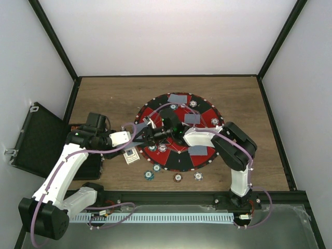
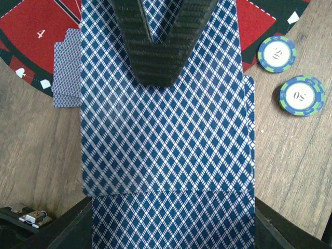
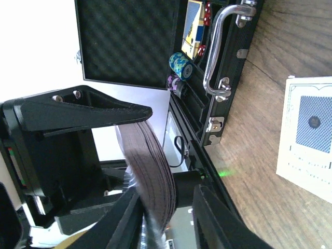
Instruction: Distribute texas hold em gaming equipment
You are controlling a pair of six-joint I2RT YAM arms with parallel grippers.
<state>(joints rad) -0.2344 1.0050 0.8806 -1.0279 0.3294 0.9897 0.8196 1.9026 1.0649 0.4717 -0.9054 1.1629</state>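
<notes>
Poker chips [image 1: 178,177] lie just before the mat [image 1: 176,162].

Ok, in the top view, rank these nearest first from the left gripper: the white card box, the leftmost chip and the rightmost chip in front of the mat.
From the left gripper:
1. White card box, just on its near side.
2. Leftmost chip, farther forward, slightly right.
3. Rightmost chip, far off to the right.

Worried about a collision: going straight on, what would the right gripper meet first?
The deck of cards held by the left gripper, between the jaws of the right gripper; behind it, probably the left gripper itself, depth unclear.
</notes>
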